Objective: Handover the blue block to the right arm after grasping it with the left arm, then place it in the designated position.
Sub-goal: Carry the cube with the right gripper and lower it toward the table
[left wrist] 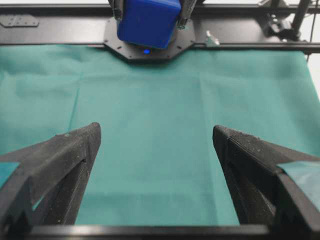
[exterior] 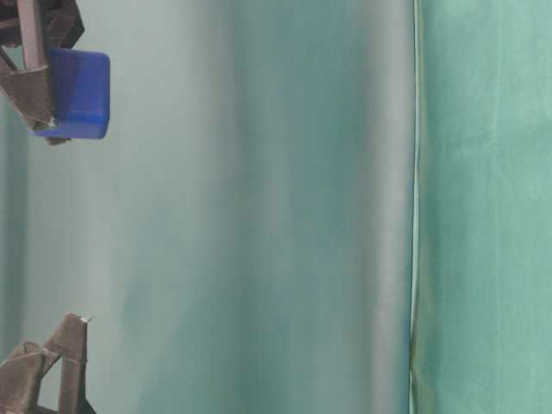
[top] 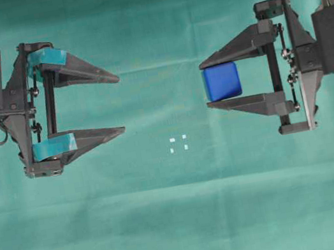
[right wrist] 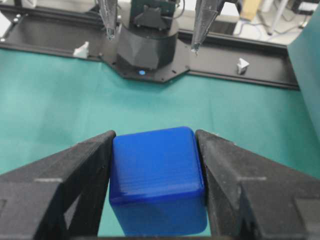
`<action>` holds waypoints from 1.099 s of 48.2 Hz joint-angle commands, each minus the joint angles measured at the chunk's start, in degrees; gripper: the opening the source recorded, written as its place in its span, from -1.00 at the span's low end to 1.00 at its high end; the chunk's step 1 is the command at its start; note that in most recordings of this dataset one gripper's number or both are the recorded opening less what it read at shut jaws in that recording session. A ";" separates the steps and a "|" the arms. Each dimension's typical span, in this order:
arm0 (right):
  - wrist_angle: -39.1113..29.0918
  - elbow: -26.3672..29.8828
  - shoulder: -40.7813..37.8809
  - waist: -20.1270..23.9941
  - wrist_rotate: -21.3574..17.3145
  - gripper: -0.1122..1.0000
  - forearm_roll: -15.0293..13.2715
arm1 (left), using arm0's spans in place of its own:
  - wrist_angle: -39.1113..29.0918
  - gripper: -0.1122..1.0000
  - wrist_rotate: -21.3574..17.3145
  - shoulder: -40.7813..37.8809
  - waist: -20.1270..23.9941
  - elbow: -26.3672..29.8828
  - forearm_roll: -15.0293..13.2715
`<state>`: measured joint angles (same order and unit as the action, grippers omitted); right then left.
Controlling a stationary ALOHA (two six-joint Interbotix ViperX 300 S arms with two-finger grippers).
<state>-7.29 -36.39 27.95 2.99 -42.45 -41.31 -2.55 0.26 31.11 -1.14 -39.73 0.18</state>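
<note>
- While I watch through the right wrist camera, nearest to me the right pincer [right wrist: 155, 185] is clamped on the blue block [right wrist: 157, 177]: both plain black fingers [right wrist: 75, 175] press flat against its two opposite sides, and the cube fills the whole gap between them.
- From overhead I see the same grip: the block [top: 222, 81] sits between the fingertips of the right arm [top: 310, 54], its free face pointing toward the middle of the surface [top: 185, 225].
- In the table-level view the block [exterior: 79, 93] hangs clear of the green cloth, carried off the surface.
- Further out, the designated position [top: 178, 144], four tiny white marks in a square, lies on the cloth between the two arms, farther from me than the block and apart from it.
- Farthest across, the left pincer [top: 118, 104] stands spread wide and holds nothing; its teal pads [top: 45, 56] show near the finger roots, and bare cloth lies between the tips.
- Through the left wrist camera its fingers [left wrist: 65, 165] frame only green cloth, with the block [left wrist: 147, 22] facing them, well apart.
</note>
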 commanded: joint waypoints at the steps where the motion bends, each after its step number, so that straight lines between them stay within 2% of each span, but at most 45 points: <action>1: 0.18 0.79 0.79 0.09 -0.18 0.20 0.09 | 0.53 0.99 -0.09 0.18 0.09 1.14 -0.09; 21: -0.88 0.70 0.79 0.26 -0.53 0.20 0.35 | 0.53 0.99 -0.09 0.18 0.09 1.23 -0.09; 35: -10.11 0.62 0.00 2.72 -0.44 0.20 3.69 | 0.53 0.99 -0.09 0.18 0.09 1.32 -0.09; 43: -16.79 0.62 -1.05 4.13 -0.18 0.20 6.68 | 0.53 0.99 -0.09 0.18 0.09 1.23 -0.09; 53: -20.13 0.53 -1.23 5.19 -0.09 0.20 8.35 | 0.53 0.99 -0.18 0.18 0.09 1.32 -0.09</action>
<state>-26.89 -36.47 26.46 7.56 -42.63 -33.40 -2.46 0.18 31.11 -1.14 -39.73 0.18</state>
